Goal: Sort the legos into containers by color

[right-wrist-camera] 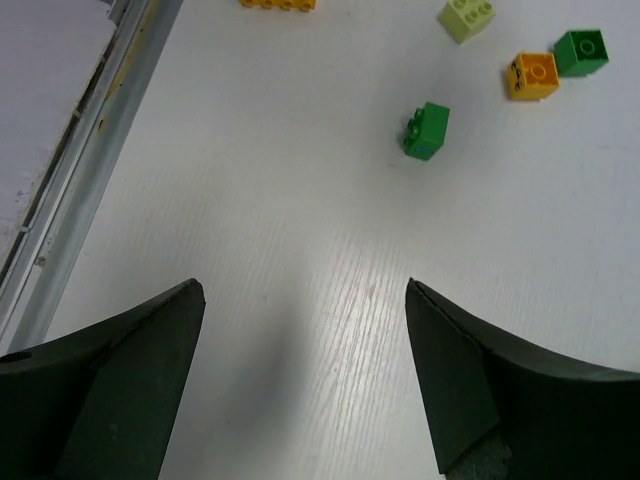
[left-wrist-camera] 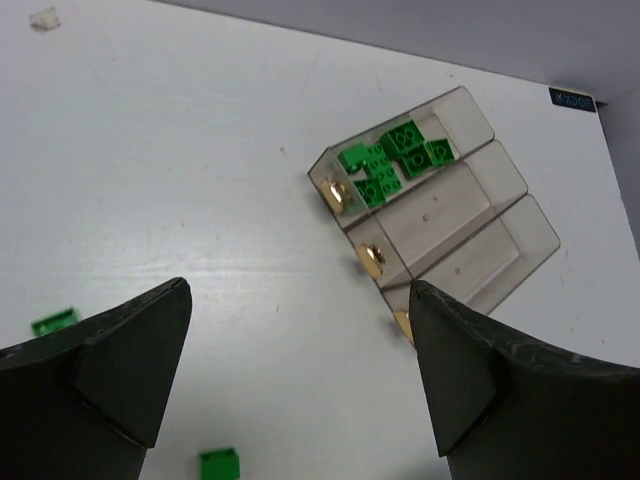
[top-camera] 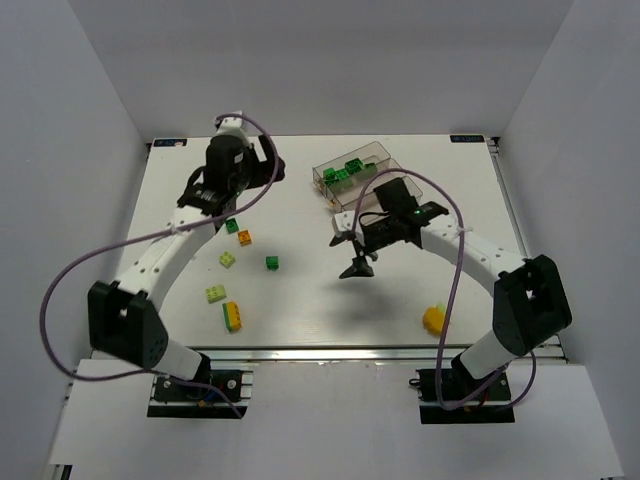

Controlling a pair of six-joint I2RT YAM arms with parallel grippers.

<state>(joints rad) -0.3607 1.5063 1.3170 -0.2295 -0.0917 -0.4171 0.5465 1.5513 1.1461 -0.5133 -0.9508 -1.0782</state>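
left fingers [left-wrist-camera: 120, 370]: spread wide, nothing between them, up over the far-left tabletop [top-camera: 300, 310], facing right toward the tray
right fingers [right-wrist-camera: 130, 370]: spread open, empty, tips pointing left over bare tabletop mid-scene, just near of the tray
tray [left-wrist-camera: 470, 215]: three clear brownish troughs joined side by side, far centre, sitting at an angle to the tabletop edges
far trough [left-wrist-camera: 465, 120]: cluster of dark green bricks [left-wrist-camera: 390, 162] bunched toward its left end
loose group, left of centre: dark green brick [top-camera: 232, 226] with orange brick [top-camera: 244, 238] just beside it
nearer in: pale yellow-green brick [top-camera: 229, 260], second dark green brick [top-camera: 272, 262] to its right, well apart
nearer still: second pale yellow-green brick [top-camera: 215, 293], then yellow brick [top-camera: 231, 313] with a green piece along its left side
right side: yellow-orange brick [top-camera: 434, 318] with a pale yellow-green piece touching it, near the near edge, beside the right arm's cable [top-camera: 452, 260]
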